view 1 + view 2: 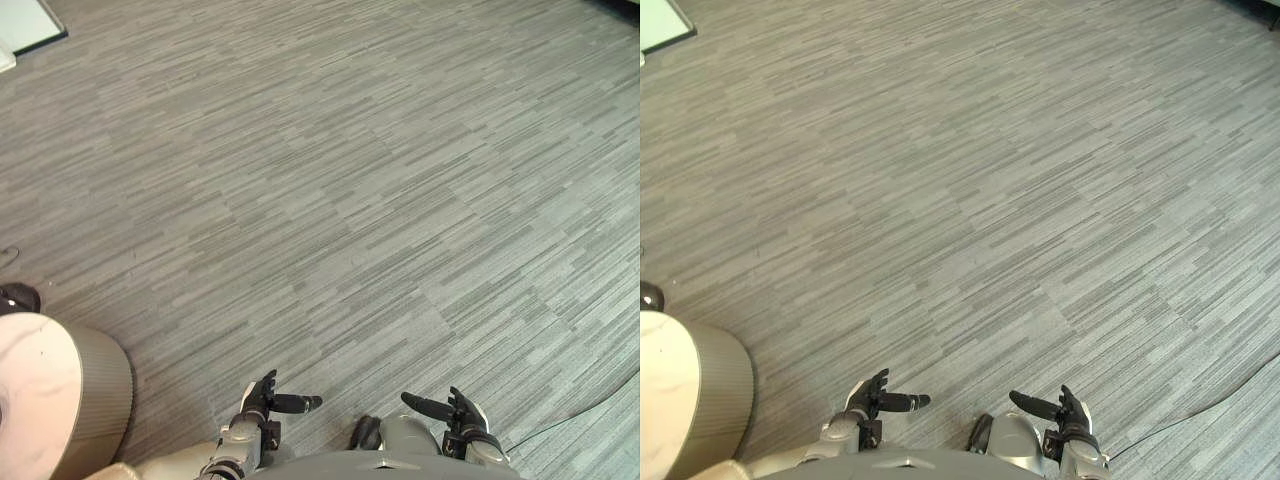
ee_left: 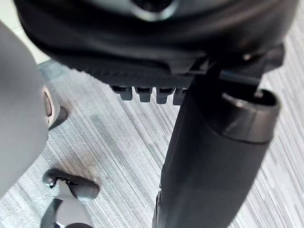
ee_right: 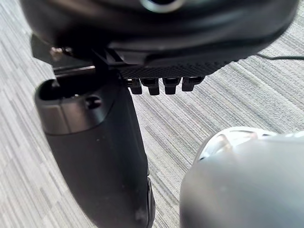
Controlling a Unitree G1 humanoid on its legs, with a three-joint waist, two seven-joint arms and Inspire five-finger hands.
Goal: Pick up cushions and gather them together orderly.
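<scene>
The side table, round with a ribbed side, is standing on the carpet [image 1: 350, 200] at the frame's lower left while the left hand [image 1: 262, 397] and right hand [image 1: 455, 408] are hanging open and empty at the bottom edge, so I'd say the robot is at the step of turning right, away from the table.

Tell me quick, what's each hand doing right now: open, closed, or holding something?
Left hand: open, holding nothing.
Right hand: open, holding nothing.

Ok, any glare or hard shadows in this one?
Left eye view: grey striped carpet evenly lit, no hard shadows; the round beige ribbed table bright on its pale top. Left wrist view: dark left hand in shade against lit floor; right wrist view: right hand likewise.
</scene>
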